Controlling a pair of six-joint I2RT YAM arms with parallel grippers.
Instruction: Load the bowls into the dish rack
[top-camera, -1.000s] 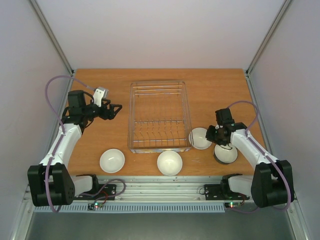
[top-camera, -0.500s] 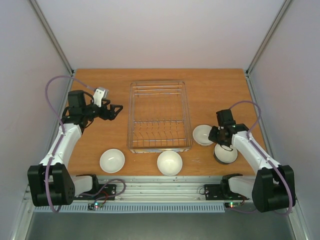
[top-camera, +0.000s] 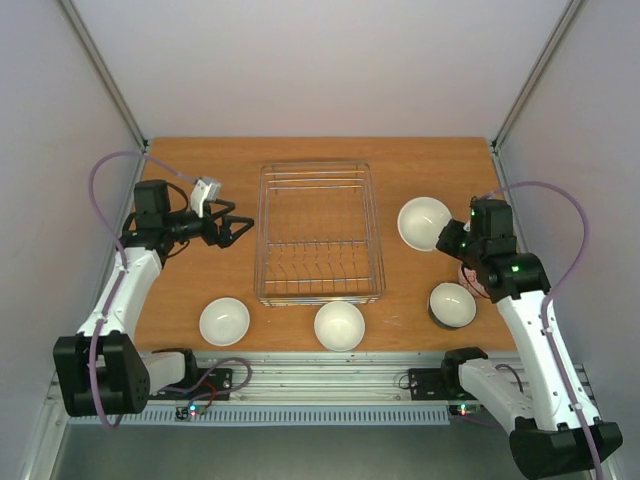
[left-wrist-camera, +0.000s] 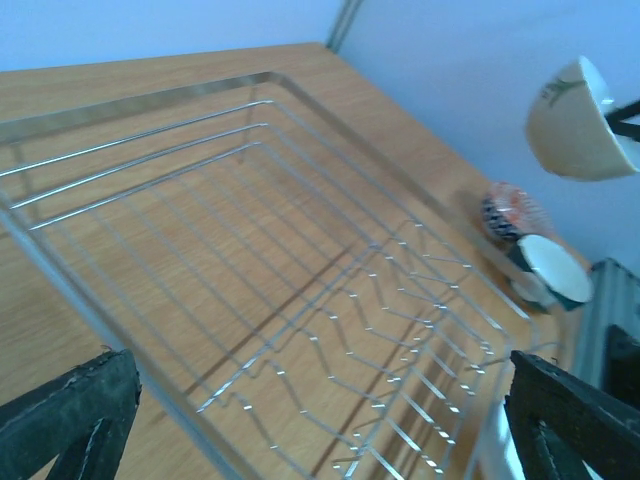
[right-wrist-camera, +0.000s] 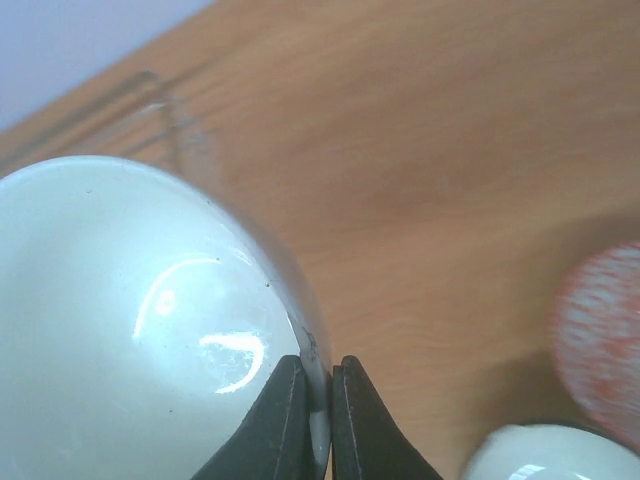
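Observation:
The silver wire dish rack (top-camera: 318, 235) stands mid-table with no bowls in it; it fills the left wrist view (left-wrist-camera: 300, 280). My right gripper (top-camera: 447, 238) is shut on the rim of a white bowl with a brown sprig (top-camera: 424, 222) and holds it in the air right of the rack. Its fingers pinch the rim in the right wrist view (right-wrist-camera: 318, 400). My left gripper (top-camera: 237, 226) is open and empty by the rack's left side. Two white bowls (top-camera: 224, 320) (top-camera: 339, 325) sit near the front edge. A dark-sided bowl (top-camera: 452, 304) sits at the right.
An orange-patterned bowl (left-wrist-camera: 515, 212) lies on the table under my right arm, beside the dark-sided bowl (left-wrist-camera: 550, 272); it also shows in the right wrist view (right-wrist-camera: 598, 340). White walls enclose the table on three sides.
My right gripper has lifted the sprig bowl off the table and carried it up and toward the back. My left gripper has shifted slightly right toward the rack.

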